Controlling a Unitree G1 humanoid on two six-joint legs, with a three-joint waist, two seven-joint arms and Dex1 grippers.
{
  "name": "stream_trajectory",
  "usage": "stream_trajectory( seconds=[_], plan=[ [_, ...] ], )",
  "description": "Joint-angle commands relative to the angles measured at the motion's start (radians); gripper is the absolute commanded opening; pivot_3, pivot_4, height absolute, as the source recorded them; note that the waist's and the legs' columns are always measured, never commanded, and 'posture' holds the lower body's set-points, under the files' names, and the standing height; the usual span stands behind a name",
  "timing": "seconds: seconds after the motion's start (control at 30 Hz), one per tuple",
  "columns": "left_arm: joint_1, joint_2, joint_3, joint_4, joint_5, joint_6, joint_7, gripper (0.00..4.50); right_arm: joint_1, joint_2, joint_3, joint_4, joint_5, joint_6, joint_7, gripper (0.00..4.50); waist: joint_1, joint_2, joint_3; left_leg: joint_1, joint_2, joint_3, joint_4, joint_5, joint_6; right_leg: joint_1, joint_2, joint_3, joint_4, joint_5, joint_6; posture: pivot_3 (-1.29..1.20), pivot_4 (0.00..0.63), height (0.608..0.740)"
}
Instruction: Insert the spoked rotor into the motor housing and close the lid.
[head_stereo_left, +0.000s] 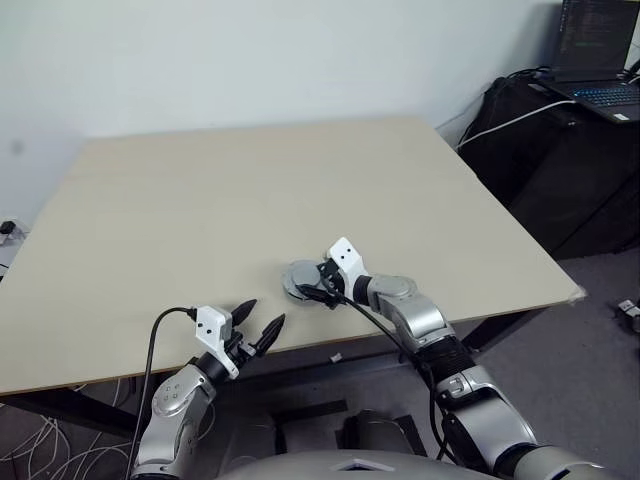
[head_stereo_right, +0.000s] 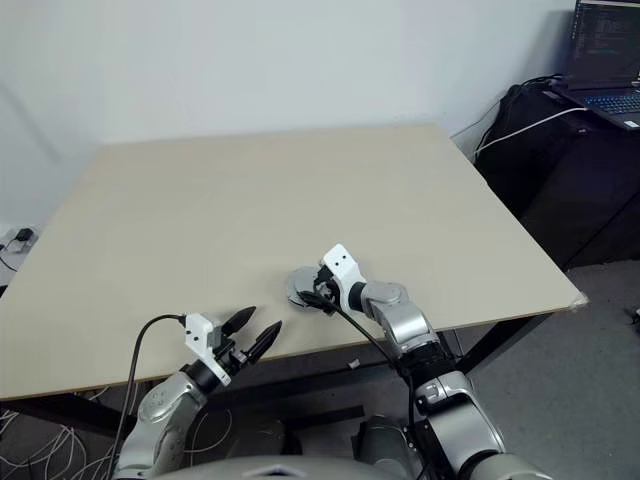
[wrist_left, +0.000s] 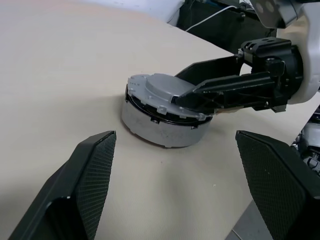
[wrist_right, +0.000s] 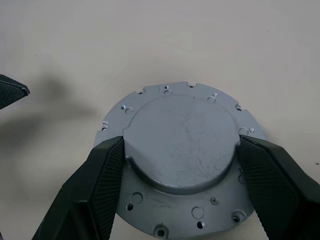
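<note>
Near the front edge of the bench (head_stereo_left: 150, 200): the motor stack sits there, pretty much dead centre between both arms.
Step in hand: closing the lid, I'd say. The lid (wrist_right: 180, 145) is already lying on top of the motor housing (wrist_left: 160, 131), so the rotor is presumably inside, can't actually see it though.
Right gripper (wrist_right: 177, 170): its fingers (wrist_right: 97, 190) sit either side of the lid's raised centre, touching or very nearly. Whether it's truly clamped or just bracketing it, hard to call.
Left gripper (head_stereo_left: 258, 320): fingers spread wide, nothing in them, hanging at the bench edge a bit apart from the stack and pointing toward it.
Next move needs: probably pressing or twisting the lid until it seats flat. There's a dark gap line under the lid rim, so it may not be fully down. The left gripper could steady the housing.
How it looks: the lid is dull grey metal with a scratched raised disc, and a flange with small holes and notches all round. The housing below is a short silver drum.
</note>
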Motion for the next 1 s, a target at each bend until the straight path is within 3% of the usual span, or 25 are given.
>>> stream_trajectory(
  seconds=[0.03, 1.0],
  plan=[
    [-0.021, 0.004, 0.0, -0.055, -0.013, 0.01, 0.004, 4.04, 0.003, 0.002, -0.02, -0.05, 0.006, -0.03, -0.012, 3.24, 0.001, 0.0, 0.0, 0.0, 0.0, 0.0, 0.0, 0.0, 0.001, 0.0, 0.0, 0.0, 0.0, 0.0, 0.0, 0.0, 0.0, 0.74],
    [0.011, 0.004, -0.023, -0.119, -0.006, 0.041, 0.031, 4.04, 0.042, 0.033, 0.053, -0.132, -0.067, 0.029, -0.091, 3.24, -0.003, 0.0, 0.0, 0.002, 0.001, 0.0, 0.001, -0.002, -0.004, 0.001, 0.001, 0.001, 0.002, 0.0, 0.0, 0.0, 0.0, 0.74]
  ],
)
